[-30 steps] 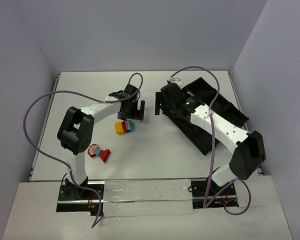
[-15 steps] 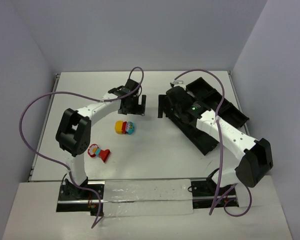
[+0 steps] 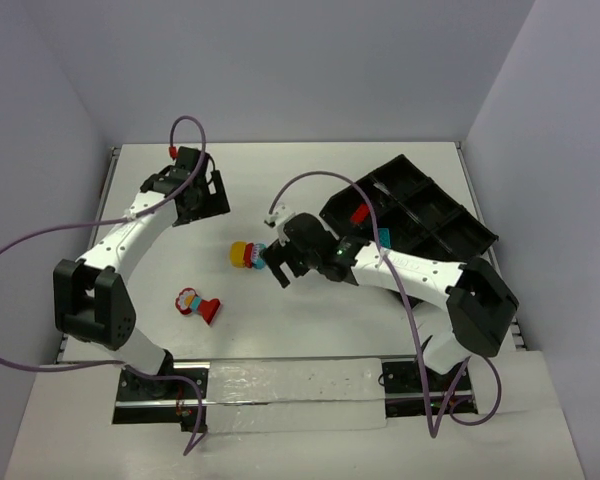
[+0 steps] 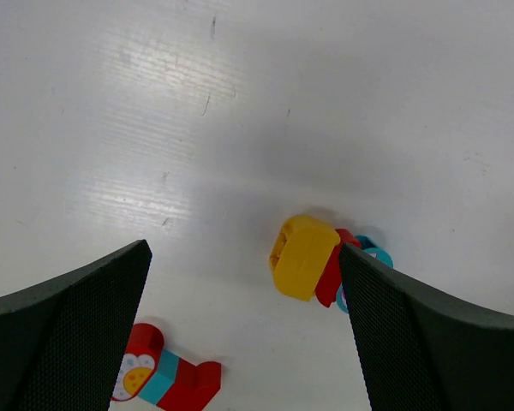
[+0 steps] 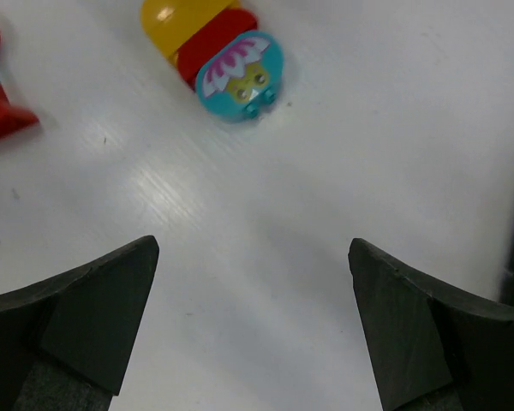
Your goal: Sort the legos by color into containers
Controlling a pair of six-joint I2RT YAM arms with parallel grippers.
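A: Just now, any change?

B: Right pincer (image 5: 253, 248) gone from above the black tray (image 3: 450, 235), hovering wide open and empty, yellow-red-cyan clump (image 5: 212, 44) just ahead of its fingertips. Left pincer (image 3: 208, 200) pulled well away from that clump, likewise spread open, holding nothing.

A: Meaning for the sort?

B: Probably the pick passed to the right side. Behind that pincer, a red brick (image 3: 359, 214) and a cyan brick (image 3: 384, 237) in separate compartments. Second clump (image 3: 197, 305) well apart, untouched.
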